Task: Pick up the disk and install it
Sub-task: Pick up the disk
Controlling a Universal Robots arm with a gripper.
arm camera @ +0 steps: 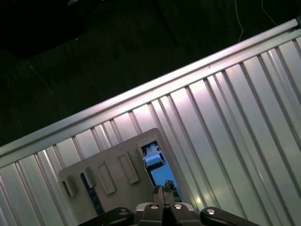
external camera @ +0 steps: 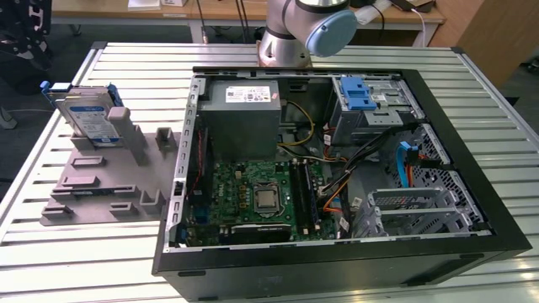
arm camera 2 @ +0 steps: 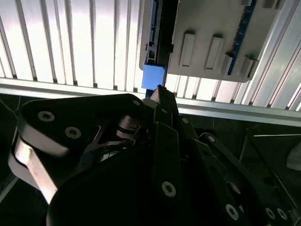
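The disk (external camera: 88, 117) stands on edge in a grey holder (external camera: 101, 183) on the slatted table, at the exterior view's left. It is silver with a blue-and-white label and a blue frame. In the second wrist view the disk (arm camera 2: 154, 42) shows edge-on, just beyond my gripper (arm camera 2: 159, 90). In the first wrist view the disk (arm camera: 157, 167) sits in the holder (arm camera: 108, 165), close past the gripper (arm camera: 162, 192). The fingers are pressed together with nothing between them, and they are apart from the disk.
An open black computer case (external camera: 471, 183) lies on the table (external camera: 76, 259) right of the holder. It holds a grey power supply box (external camera: 244, 117), a green motherboard (external camera: 252, 196) and a drive bay with a blue latch (external camera: 357, 93). The arm's base (external camera: 286, 44) stands behind the case.
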